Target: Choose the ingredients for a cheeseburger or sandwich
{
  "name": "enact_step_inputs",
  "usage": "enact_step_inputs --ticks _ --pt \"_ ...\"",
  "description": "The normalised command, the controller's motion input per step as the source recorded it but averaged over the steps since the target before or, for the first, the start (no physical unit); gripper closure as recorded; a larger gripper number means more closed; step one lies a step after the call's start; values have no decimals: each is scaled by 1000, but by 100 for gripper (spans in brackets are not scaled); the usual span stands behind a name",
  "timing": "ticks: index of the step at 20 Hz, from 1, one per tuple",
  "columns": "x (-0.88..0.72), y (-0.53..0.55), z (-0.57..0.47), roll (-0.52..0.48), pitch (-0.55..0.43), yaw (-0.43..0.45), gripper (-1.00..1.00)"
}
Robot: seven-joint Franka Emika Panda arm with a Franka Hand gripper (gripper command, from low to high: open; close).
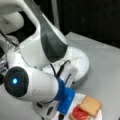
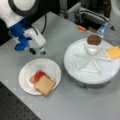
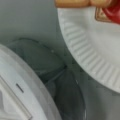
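A sandwich [image 2: 42,82] lies on a small white paper plate [image 2: 48,66]: a tan bread square [image 2: 45,85] sits askew on a red tomato disc [image 2: 39,75] and a lower bread slice. In a front view the same bread [image 1: 91,105] and tomato [image 1: 80,113] show at the bottom right. A brown patty [image 2: 94,39] rests on a white stand, and an orange cheese square [image 2: 114,52] lies on the big round tray. My gripper [image 2: 37,52] hangs open and empty just beyond the plate's far edge. The wrist view shows the plate rim [image 3: 85,50], no fingers.
The large white round tray [image 2: 72,53] with raised dividers [image 1: 81,61] stands at a front view's right, close to the paper plate; it also shows behind my arm. A small orange object [image 2: 81,28] and dark equipment sit at the table's far edge.
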Motion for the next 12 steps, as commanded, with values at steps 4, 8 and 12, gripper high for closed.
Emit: enact_step_inputs --ticks 4,8,12 --pt "-742 545 271 -799 37 -154 -100" --pt "-566 564 286 -842 -2 -97 -100" --pt "-339 392 124 -558 -123 -58 -100"
